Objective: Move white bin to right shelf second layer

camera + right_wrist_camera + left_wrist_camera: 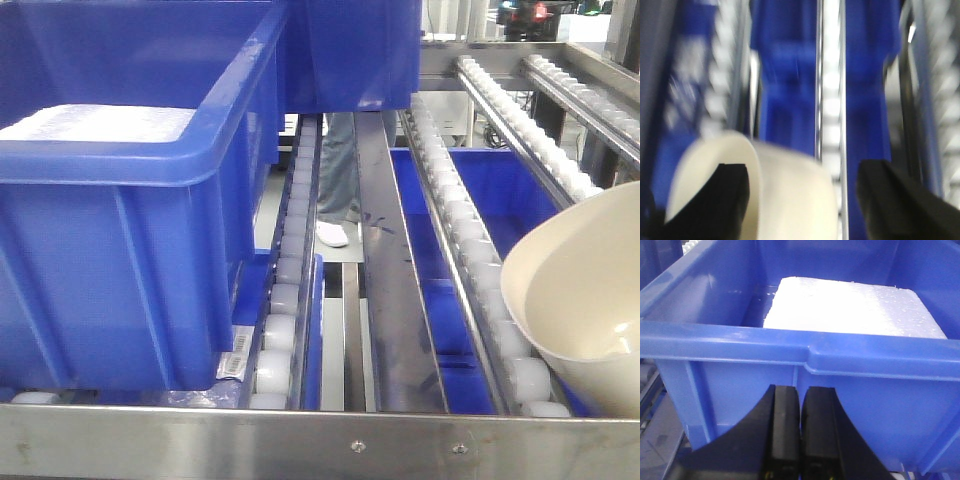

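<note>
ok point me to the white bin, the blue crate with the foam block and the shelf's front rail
white bin (585,300), front view, inner wall
blue crate (110,290), front view, near outer wall
foam block (855,307), left wrist view, top face
front rail (250,445), front view, flat steel face

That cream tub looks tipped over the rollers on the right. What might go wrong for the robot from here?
1. The white bin is tilted, its rim low over the roller lane; it could catch a roller or land crooked.
2. The right gripper has only one wall between wide fingers, not gripped, and that view is blurred, so the bin might slip.
3. There are open gaps between lanes above the lower blue crates; a dropped bin could fall through.
</note>
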`<state>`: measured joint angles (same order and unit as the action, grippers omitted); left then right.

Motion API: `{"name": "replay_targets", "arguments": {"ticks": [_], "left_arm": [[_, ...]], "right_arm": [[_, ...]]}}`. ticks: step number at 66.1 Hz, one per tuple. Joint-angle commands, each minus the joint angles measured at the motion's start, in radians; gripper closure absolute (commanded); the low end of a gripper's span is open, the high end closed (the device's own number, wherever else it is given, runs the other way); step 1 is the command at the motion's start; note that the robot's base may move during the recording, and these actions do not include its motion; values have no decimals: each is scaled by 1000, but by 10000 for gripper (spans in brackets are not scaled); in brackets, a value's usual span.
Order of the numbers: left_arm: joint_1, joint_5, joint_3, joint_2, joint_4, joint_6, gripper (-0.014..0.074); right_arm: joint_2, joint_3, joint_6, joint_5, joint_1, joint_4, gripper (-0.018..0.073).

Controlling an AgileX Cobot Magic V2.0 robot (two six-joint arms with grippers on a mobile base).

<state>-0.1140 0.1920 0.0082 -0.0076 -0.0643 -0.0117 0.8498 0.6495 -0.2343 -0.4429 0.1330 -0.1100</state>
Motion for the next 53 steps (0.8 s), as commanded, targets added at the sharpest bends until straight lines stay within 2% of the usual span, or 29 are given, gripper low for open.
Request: {"name": "replay_targets", "arguments": {"ticks": [1,3,7,9,13,26,45,53], "left_arm": [[-7,-89,27,-17,-4,-10,512],[-7,-89,27,-17,-4,-10,512],[-7,-89,27,-17,-4,-10,512],[-7,-89,27,-17,-4,-10,512],[-7,-89,27,-17,-4,-10,512],[-7,-89,27,-17,-4,-10,512],[-7,-89,27,-17,-4,-10,512],[-7,-89,27,-17,-4,-10,512]], "right_arm": [[-147,22,2,57,0,-23,188],[-196,17,2,53,0,-33,263],[-305,2,2,42,0,-51,477],[-344,-8,2,40,0,-60,529],[-414,-34,2,43,-1,-83,473],[-532,-72,2,39,-1,-86,491],[-533,-72,2,39,-1,-86,491],[-533,-73,2,64,-1,-159,491]]}}
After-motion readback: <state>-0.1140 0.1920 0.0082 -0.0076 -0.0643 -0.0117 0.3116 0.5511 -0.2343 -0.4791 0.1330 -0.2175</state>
